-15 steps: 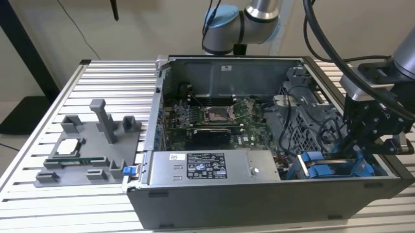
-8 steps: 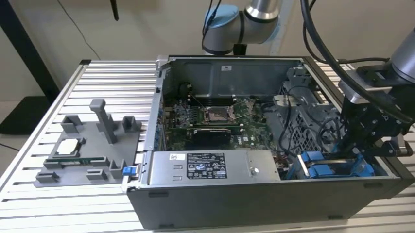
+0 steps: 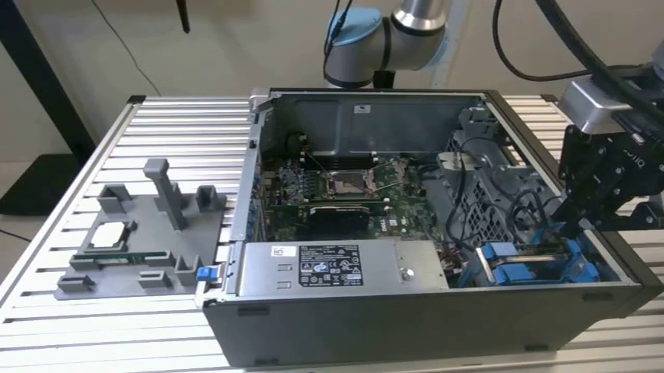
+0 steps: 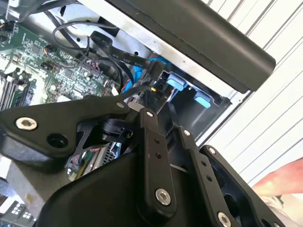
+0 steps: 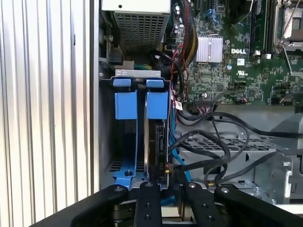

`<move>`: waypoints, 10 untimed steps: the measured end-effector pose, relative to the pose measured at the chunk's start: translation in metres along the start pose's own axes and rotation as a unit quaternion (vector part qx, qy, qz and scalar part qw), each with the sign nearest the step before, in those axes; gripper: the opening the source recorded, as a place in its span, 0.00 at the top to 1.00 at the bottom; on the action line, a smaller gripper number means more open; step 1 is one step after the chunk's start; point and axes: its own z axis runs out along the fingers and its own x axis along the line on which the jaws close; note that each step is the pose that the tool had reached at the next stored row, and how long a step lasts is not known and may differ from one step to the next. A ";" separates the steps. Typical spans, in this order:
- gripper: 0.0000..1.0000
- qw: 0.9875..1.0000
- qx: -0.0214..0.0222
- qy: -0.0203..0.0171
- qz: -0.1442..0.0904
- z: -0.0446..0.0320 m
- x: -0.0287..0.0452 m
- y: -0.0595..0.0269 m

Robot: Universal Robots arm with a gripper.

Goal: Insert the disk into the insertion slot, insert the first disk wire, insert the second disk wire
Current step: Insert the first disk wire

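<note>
The disk (image 5: pixel 156 142) stands on edge in its blue carrier (image 5: pixel 157 105), seated in the insertion slot of the drive bay (image 3: pixel 529 264) at the case's corner on the exterior view's right. Beside it sits another blue carrier (image 5: pixel 125 105) with an open gap below it. My gripper (image 3: pixel 568 229) reaches down into the bay just above the disk's end. In both wrist views my gripper (image 5: pixel 168 182) (image 4: pixel 156 97) has its fingers drawn close on a black disk wire connector (image 4: pixel 158 82) pressed at the disk's edge. Black wires (image 5: pixel 208 156) trail from there toward the motherboard.
The open computer case (image 3: pixel 436 311) lies on a slatted table (image 3: pixel 155 124). Inside are a grey labelled power-supply box (image 3: pixel 343 268), the motherboard (image 3: pixel 343 186) and loose cable bundles (image 3: pixel 498 194). A grey fixture (image 3: pixel 135 249) with parts stands at the exterior view's left.
</note>
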 end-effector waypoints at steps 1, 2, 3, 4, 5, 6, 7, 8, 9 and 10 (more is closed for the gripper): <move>0.00 1.000 0.000 0.000 0.000 0.0001 0.0000 0.0001; 0.00 1.000 0.000 0.000 0.000 0.0001 0.0000 0.0000; 0.00 1.000 0.000 0.000 0.000 0.0001 0.0000 0.0000; 0.00 1.000 0.000 0.000 0.000 0.0001 -0.0001 -0.0002; 0.00 1.000 0.000 0.000 0.000 0.0000 -0.0003 -0.0013; 0.00 1.000 0.000 0.000 0.000 0.0000 -0.0006 -0.0025; 0.00 1.000 0.000 0.000 0.000 0.0000 -0.0013 -0.0036; 0.00 1.000 -0.001 0.000 0.000 -0.0004 -0.0020 -0.0044; 0.00 1.000 -0.002 0.000 0.000 -0.0013 -0.0031 -0.0046; 0.00 1.000 -0.002 0.000 0.000 -0.0027 -0.0040 -0.0047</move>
